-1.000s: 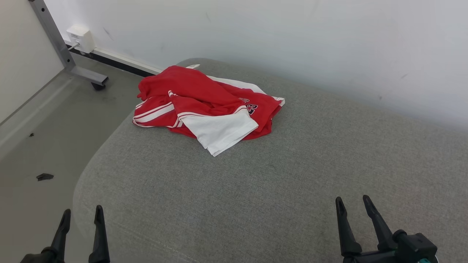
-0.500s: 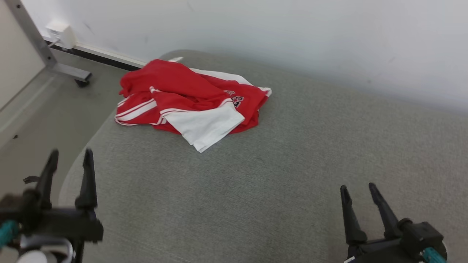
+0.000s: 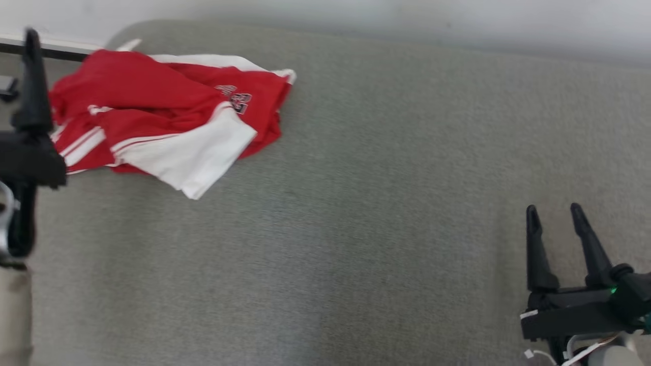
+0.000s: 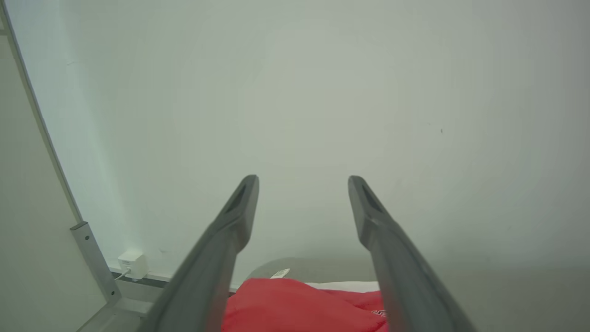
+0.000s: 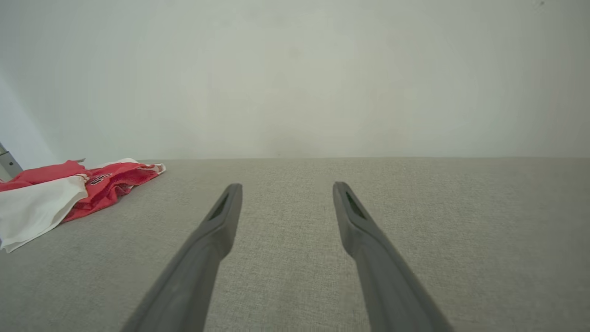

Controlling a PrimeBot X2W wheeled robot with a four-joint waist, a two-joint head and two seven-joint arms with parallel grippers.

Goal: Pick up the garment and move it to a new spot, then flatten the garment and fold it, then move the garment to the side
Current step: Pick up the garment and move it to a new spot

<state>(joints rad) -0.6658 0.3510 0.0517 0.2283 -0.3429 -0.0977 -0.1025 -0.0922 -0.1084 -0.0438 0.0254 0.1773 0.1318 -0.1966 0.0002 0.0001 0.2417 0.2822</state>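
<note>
Head view: red-and-white jersey (image 3: 168,117) sat crumpled at 10 o'clock on the gray fabric cushion (image 3: 381,213), near the cushion's far corner. It was unfolded and bunched. A white panel stuck out at the heap's 5 o'clock. Dark lettering showed at its 2 o'clock but was too small to read. A small white tag (image 3: 127,44) poked out at its 12 o'clock edge.

Left gripper (image 4: 302,182): fingers spread wide, nothing between them. In the head view one of its fingers (image 3: 31,76) stood upright at the 9 o'clock edge, overlapping the jersey's left side in the picture. I couldn't tell contact from that angle. In the left wrist view the tips pointed at the pale wall (image 4: 322,92), with the jersey low at 6 o'clock between the finger bases, so the tips looked above the cloth, not in it. A white wall box (image 4: 132,263) and a gray metal post (image 4: 92,258) were at 7 o'clock.

Right gripper (image 3: 553,208): fingers also apart, empty, at 4 o'clock in the head view, over bare cushion and well apart from the jersey. In the right wrist view it pointed along the cushion toward the wall, with the jersey at 9 o'clock.
</note>
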